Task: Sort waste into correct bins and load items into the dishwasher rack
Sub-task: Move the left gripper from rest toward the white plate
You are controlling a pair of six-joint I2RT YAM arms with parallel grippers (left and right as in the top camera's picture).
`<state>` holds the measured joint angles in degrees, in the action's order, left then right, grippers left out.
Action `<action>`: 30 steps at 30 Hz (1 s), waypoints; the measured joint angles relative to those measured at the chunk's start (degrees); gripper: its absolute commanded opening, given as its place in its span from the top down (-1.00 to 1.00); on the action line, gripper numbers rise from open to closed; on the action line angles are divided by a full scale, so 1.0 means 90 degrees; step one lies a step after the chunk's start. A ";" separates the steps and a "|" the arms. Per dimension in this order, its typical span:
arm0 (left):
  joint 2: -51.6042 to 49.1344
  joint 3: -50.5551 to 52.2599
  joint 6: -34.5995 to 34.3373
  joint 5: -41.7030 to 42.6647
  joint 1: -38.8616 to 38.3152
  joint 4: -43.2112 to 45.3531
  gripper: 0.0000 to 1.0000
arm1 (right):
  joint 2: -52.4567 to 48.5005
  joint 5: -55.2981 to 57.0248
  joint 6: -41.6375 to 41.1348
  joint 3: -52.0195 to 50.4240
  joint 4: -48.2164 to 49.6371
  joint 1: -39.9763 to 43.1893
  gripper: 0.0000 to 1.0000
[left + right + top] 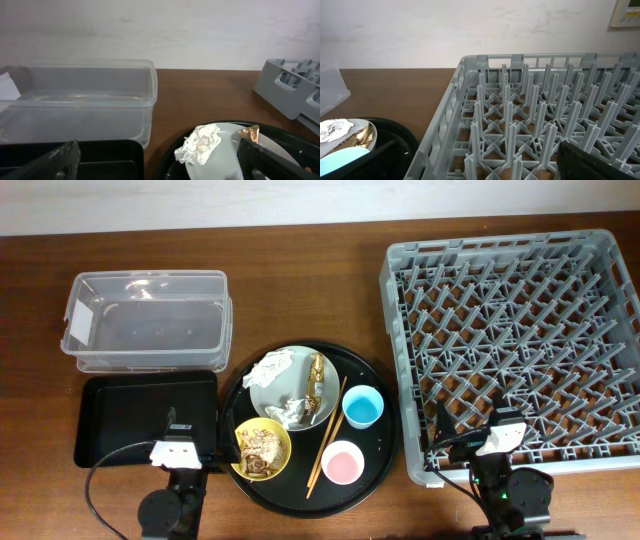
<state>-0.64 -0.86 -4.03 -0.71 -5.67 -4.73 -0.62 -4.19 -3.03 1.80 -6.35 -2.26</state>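
On the pale plate [283, 391] lie two white napkins [270, 369] and a brown-gold wrapper strip [316, 378]. The yellow bowl [262, 448] holds brown food scraps. Chopsticks [326, 436], a blue cup [362, 407] and a pink cup [343, 463] lie beside them. The clear tub [145, 320] and black rectangular tray [140, 418] are at the left, the grey rack [515, 350] at the right. My left gripper [160, 167] is open and empty over the rectangular tray's right edge, facing a napkin [199, 144]. My right gripper [485, 162] is open and empty over the rack's near left corner.
The plate, bowl, cups and chopsticks all sit on a large round black tray [380, 450] in the middle of the brown table. A white wall runs behind the table. Both arm bases stand at the table's front edge.
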 measured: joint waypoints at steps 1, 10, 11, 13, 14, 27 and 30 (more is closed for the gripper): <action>0.0000 0.0000 0.0000 0.0000 0.0000 0.0002 -0.98 | 0.0000 0.0000 0.0002 0.0000 0.0000 0.0000 -0.97; 0.0002 0.0000 0.0000 0.0000 0.0000 0.0000 -0.98 | 0.0000 -0.0002 0.0002 0.0000 0.0000 0.0000 -0.97; 0.0000 0.0000 0.0000 -0.0002 0.0000 0.0000 -0.98 | 0.0000 -0.0002 0.0002 0.0000 0.0000 0.0000 -0.97; 0.0002 0.0000 0.0000 0.0000 0.0000 0.0000 -0.98 | 0.0000 0.0000 0.0002 0.0000 0.0000 0.0000 -0.97; 0.0002 0.0000 0.0000 0.0000 0.0000 0.0002 -0.98 | 0.0000 -0.0002 0.0002 0.0000 0.0000 0.0000 -0.97; -0.0017 -0.0041 0.0000 0.0027 0.0000 -0.0114 -0.98 | 0.0000 -0.0029 -0.0019 0.0010 -0.0027 0.0000 -0.97; -0.0362 -0.0389 0.0002 0.0124 0.0000 -0.0797 -0.98 | -0.0240 -0.0051 -0.0027 0.0396 -0.0576 0.0000 -0.97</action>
<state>-3.90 -4.36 -4.01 0.40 -5.67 -11.90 -2.79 -4.64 -3.27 5.37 -11.53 -2.26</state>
